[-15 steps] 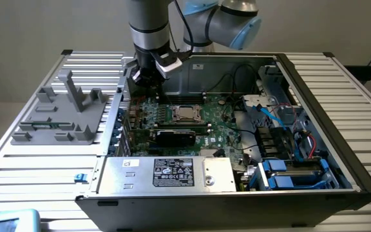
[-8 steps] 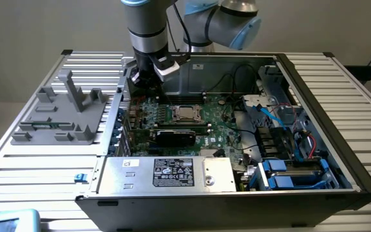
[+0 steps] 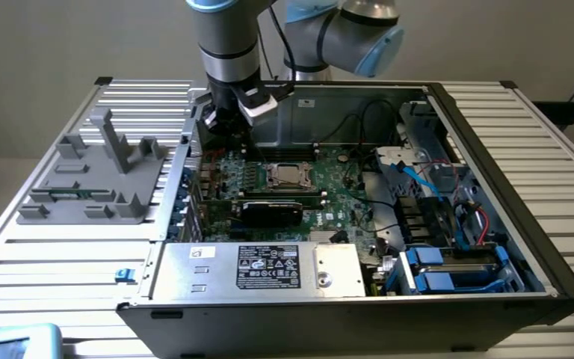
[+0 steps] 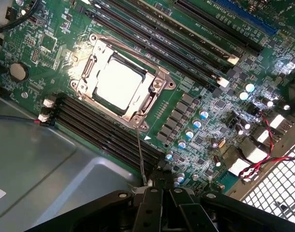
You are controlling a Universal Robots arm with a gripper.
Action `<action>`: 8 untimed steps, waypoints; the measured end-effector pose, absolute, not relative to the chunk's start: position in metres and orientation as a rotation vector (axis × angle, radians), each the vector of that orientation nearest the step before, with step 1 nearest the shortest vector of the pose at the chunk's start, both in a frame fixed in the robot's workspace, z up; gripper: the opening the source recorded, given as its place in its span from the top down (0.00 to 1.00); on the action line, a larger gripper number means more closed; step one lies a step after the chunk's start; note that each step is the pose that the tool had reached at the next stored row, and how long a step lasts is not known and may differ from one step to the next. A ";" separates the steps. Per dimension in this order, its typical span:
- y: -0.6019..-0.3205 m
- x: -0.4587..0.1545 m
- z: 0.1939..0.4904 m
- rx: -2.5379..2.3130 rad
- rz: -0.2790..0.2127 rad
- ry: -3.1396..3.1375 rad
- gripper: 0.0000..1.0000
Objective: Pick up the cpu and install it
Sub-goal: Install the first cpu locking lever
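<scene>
Though the silver power supply box (image 3: 257, 265) fills the near edge of the open computer case (image 3: 556, 280), it lies well clear of the work. Behind it a black card (image 3: 272, 209) stands across the motherboard. Just beyond the card, the cpu (image 3: 289, 174) lies flat in its socket (image 3: 289, 184) near the board's middle, with the metal frame around its rim.

Farther back, the hand (image 3: 223, 129) hangs over the board's far corner on the exterior view's left, close to the case's rear wall. From the hand, the cpu lies toward the exterior view's right and nearer the camera, near but apart.

In the wrist view the hand (image 4: 161, 205) is fully closed, its tips together, and no chip is between them. The cpu (image 4: 119, 87) sits ahead of it. The chip is close to square, so it has no real long axis, and its edges are turned askew to the hand's line. A thin metal rod (image 4: 140, 154), probably the socket's lever, runs from the socket's corner to just short of the tips. Whether they pinch it I cannot tell.

Room is tight, I judge. Memory slots (image 4: 101, 123) lie between hand and socket, another bank (image 4: 152, 34) lies beyond, and capacitors (image 4: 189, 134) stand to one side. Above the socket the space looks open.
</scene>
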State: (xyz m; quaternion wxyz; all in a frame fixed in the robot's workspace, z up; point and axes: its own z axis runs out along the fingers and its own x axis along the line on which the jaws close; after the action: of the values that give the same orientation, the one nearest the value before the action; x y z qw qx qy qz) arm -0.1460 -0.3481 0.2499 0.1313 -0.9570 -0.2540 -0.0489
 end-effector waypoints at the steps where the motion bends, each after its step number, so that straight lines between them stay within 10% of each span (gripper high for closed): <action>1: -0.348 -0.146 0.250 -2.777 -0.144 -0.733 0.89; 8: -0.348 -0.136 0.250 -2.744 -0.158 -0.711 0.89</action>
State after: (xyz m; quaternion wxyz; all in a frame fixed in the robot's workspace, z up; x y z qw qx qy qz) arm -0.1362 -0.3480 0.2496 0.1507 -0.9555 -0.2475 -0.0549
